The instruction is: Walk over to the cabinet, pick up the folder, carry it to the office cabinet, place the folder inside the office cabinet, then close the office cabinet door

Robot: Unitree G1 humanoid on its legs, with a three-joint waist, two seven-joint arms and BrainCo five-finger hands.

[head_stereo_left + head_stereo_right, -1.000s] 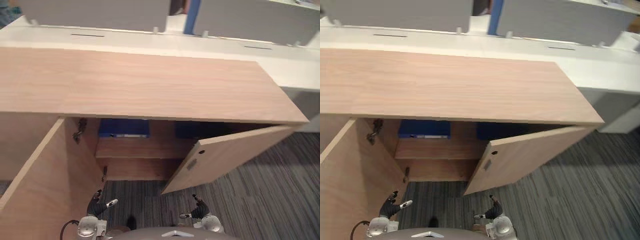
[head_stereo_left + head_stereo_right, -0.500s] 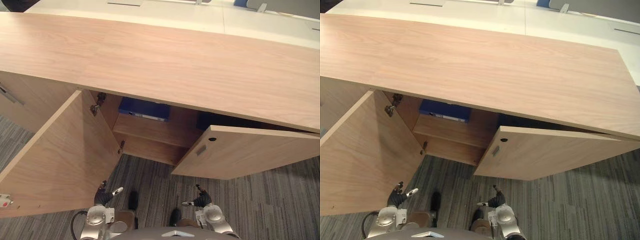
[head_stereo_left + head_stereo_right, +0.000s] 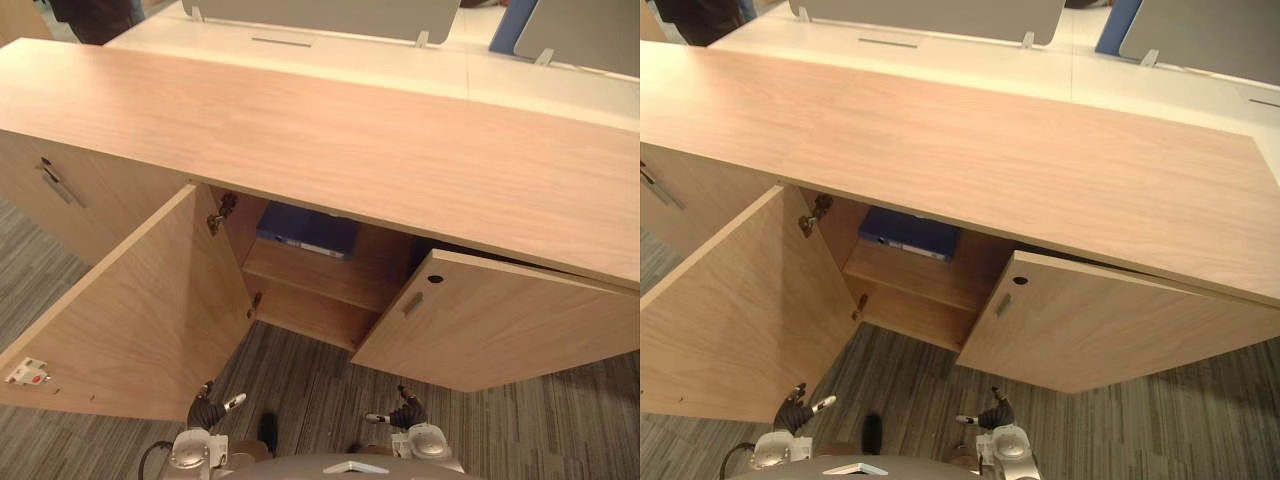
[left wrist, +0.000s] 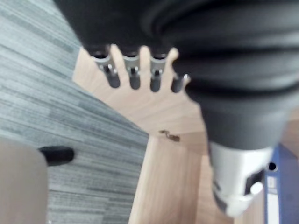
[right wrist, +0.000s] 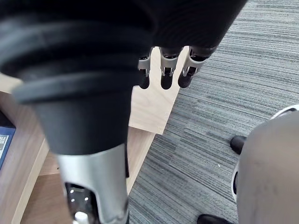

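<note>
A blue folder lies flat on the upper shelf inside the wooden office cabinet. Both cabinet doors stand open: the left door is swung wide, the right door is only slightly open. My left hand and right hand hang low in front of the cabinet, both open and empty. In the left wrist view my straight fingers point at the wood, with the folder's blue edge beside them. The right wrist view has my fingers over the right door's lower corner.
Striped grey carpet lies between me and the cabinet. A closed door with a metal handle is further left. Behind the cabinet stands a white desk with grey dividers. A dark-clothed person is at the far left.
The camera has swung left, bringing the closed left door and its handle into view. Both hands stay low and empty, and the right cabinet door has swung further toward closed.
</note>
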